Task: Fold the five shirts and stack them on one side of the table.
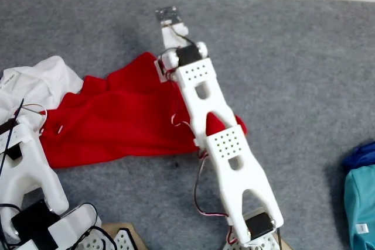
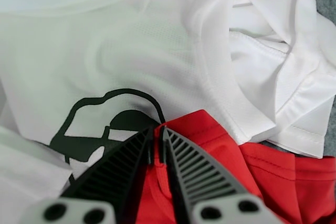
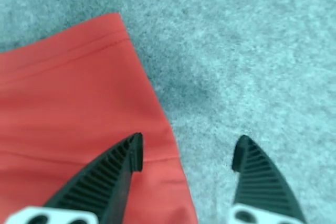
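Left gripper (image 2: 157, 134) is squeezed shut on a fold of the red shirt (image 2: 210, 153), with the cloth pinched between its black ridged fingers (image 2: 118, 163). Right past its tips lies the white shirt (image 2: 131, 51), touching the red one. The white shirt is thin with tiny holes, has a black drawing on it, and is bunched into soft folds with sewn edges. The right gripper (image 3: 189, 145) is wide open and holds nothing. One of its fingers hangs over the straight, stitched edge of the red shirt, and the other hangs over the bare table (image 3: 252, 51), which is gray and fuzzy. Ahead of this gripper and off to its open side there is lots of flat gray room. Far off on that side lie a blue shirt (image 1: 363, 156) and a teal shirt (image 1: 360, 203), close together.
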`<state>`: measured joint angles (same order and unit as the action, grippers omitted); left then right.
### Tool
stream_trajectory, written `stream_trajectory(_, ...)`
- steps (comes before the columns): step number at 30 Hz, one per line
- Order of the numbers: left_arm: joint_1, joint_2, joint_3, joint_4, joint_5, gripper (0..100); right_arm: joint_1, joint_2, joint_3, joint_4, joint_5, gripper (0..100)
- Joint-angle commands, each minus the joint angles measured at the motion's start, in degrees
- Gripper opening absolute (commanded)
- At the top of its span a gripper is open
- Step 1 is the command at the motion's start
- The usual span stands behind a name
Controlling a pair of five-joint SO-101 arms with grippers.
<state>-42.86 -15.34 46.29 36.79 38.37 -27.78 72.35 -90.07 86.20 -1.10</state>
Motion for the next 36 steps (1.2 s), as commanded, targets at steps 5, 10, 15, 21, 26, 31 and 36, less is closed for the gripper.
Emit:
stream_trajectory(5, 1.1, -1.98, 0.13, -0.79, 0.18, 1, -0.75, 4.35, -1.89, 2.86, 0.79, 29.3)
stream_trajectory(10, 1.1, -1.98, 0.13, -0.79, 0.18, 1, -3.65, 8.48, -7.69, 2.95, 4.75, 29.2)
stream_trajectory(15, 1.1, -1.98, 0.13, -0.79, 0.18, 1, -2.77, 9.89, -8.84, 2.86, 5.1, 16.0)
stream_trajectory(21, 1.1, -1.98, 0.13, -0.79, 0.18, 1, -0.31, 9.98, -10.51, 2.68, 4.84, 2.2)
stream_trajectory(26, 1.19, -1.98, 0.13, -0.79, 0.18, 1, 1.63, 8.48, -11.38, 2.68, 4.92, 0.6)
stream_trajectory(31, 2.24, -1.98, 0.13, -0.79, 0.18, 1, 5.05, 3.47, -11.38, 3.03, 4.66, 0.6)
stream_trajectory(36, 7.08, -2.33, -0.57, -0.79, 0.09, 1, 6.99, -5.58, -11.38, 8.13, 2.64, 0.6)
